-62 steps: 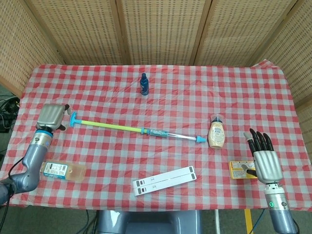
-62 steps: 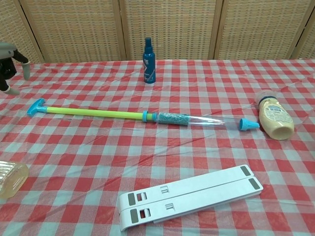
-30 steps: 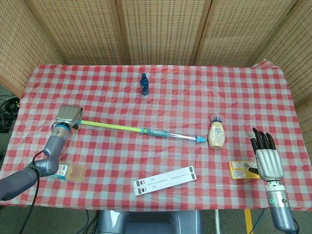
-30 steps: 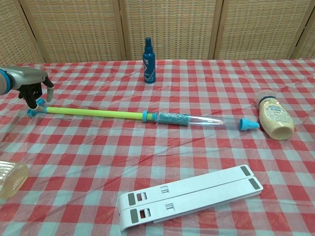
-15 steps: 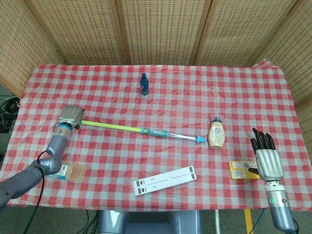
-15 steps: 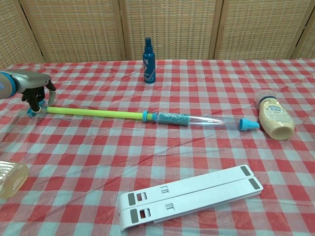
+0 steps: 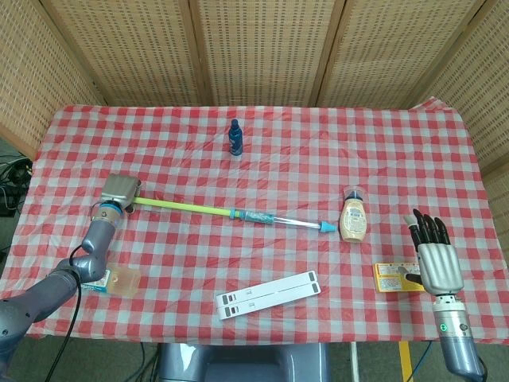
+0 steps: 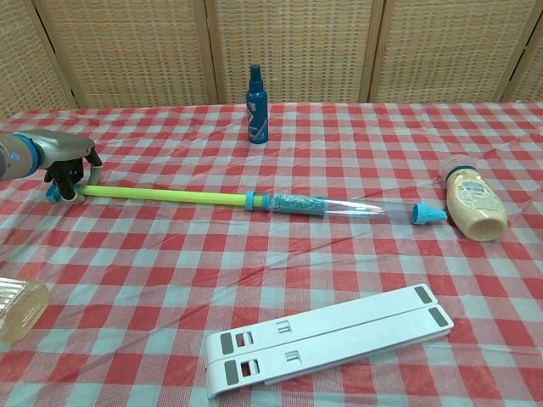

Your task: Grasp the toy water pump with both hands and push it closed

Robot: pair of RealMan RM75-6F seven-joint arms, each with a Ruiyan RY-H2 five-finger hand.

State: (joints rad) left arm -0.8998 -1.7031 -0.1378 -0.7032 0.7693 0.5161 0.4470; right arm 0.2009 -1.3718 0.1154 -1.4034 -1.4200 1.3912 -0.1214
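The toy water pump [image 8: 246, 201] lies stretched out across the middle of the counter [image 7: 278, 159], its yellow-green rod running left to a blue handle and its clear barrel ending in a blue tip close to a squeeze bottle [image 7: 354, 219] lying on its side. The left hand [image 8: 69, 165] sits over the handle end with its fingers curled down around it; it looks like a grip. The right hand [image 7: 433, 259] is well apart from the pump, near the counter's front right edge, fingers straight and holding nothing, beside a small yellow packet [image 7: 394, 278].

To do this well, I'd say the right hand needs to come across and take the clear barrel near its tip, clear of the squeeze bottle, before any pushing. Then both hands should press along the rod's line, so the thin rod doesn't bow or the pump swing on the cloth.

The handle itself is mostly covered by the left hand in both views, so how firmly it is held is hard to judge. The chest view doesn't show the right hand at all.
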